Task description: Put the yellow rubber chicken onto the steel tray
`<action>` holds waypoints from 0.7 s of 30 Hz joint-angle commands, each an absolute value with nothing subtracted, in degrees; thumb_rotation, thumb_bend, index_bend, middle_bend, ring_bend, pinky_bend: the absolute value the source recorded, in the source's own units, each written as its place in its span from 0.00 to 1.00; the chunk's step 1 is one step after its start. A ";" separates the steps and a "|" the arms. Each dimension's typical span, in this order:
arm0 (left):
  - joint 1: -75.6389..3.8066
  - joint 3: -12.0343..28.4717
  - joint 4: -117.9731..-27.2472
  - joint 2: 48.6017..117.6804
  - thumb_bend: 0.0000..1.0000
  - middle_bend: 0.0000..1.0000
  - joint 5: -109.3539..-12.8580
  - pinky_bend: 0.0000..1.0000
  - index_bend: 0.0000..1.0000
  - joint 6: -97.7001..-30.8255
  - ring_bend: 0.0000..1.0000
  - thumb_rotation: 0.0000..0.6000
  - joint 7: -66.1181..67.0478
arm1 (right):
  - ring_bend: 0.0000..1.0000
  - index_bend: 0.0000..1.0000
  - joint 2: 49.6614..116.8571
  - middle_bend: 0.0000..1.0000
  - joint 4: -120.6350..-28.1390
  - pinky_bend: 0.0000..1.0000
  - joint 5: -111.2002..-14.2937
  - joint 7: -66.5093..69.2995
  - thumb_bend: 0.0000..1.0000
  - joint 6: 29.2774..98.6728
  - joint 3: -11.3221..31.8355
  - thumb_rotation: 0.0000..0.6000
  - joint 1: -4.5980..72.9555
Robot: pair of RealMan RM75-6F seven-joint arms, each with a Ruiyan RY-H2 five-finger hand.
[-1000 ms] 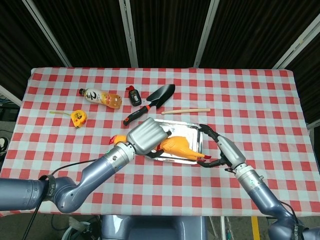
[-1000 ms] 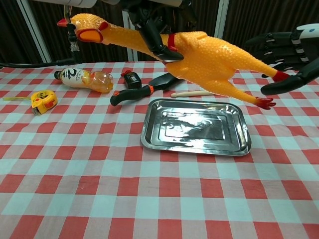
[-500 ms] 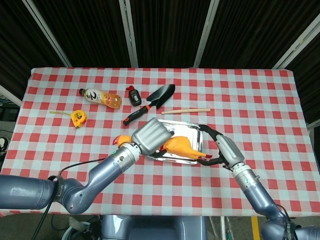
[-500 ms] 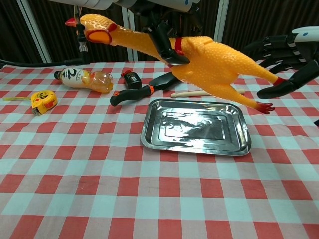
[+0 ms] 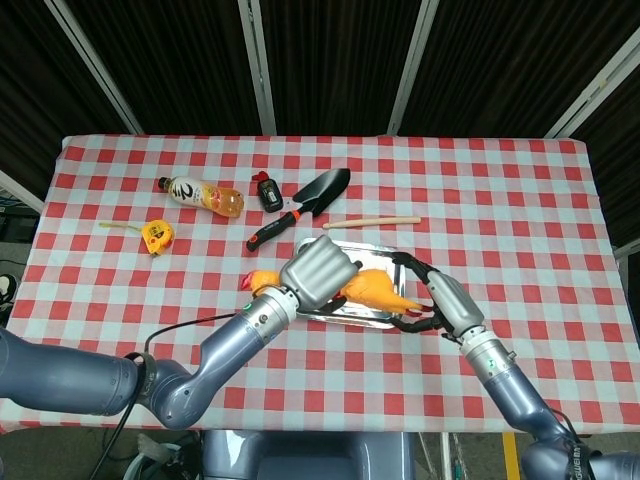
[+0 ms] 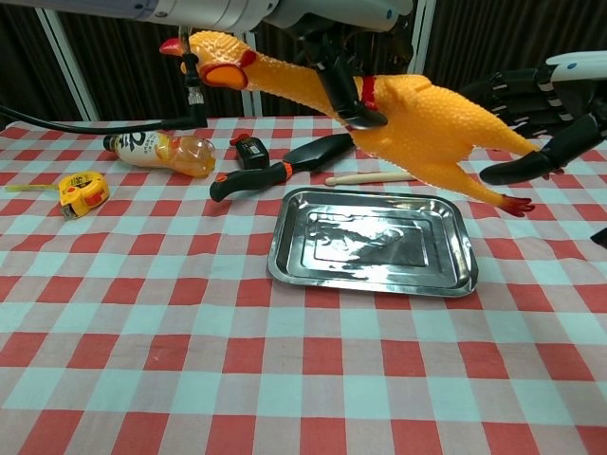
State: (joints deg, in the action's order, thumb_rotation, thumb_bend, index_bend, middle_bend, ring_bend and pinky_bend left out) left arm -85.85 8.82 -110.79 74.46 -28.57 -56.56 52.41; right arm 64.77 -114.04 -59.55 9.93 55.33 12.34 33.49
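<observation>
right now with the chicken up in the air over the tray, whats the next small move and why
Probably bring the chicken's feet into the open right hand by moving the left hand right. It grips the rubber chicken at the body, and in the chest view the chicken hangs clear above the steel tray, roughly over it. The right hand waits open by the feet, touching nothing I can see.

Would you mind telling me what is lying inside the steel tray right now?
Nothing: in the chest view the steel tray is bare. The yellow rubber chicken hangs above it, held by the left robot hand.
</observation>
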 commanded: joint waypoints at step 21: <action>-87.31 8.86 -110.84 77.11 0.63 0.69 -28.27 0.64 0.60 -58.97 0.62 1.00 53.09 | 0.32 0.44 67.52 0.35 -111.46 0.21 -54.37 7.42 0.45 55.58 13.64 1.00 34.31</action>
State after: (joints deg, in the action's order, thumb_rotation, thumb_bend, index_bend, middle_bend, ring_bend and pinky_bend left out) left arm -87.35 8.88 -110.88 77.07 -28.20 -58.96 53.14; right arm 67.46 -111.50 -54.42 7.48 55.55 13.65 34.32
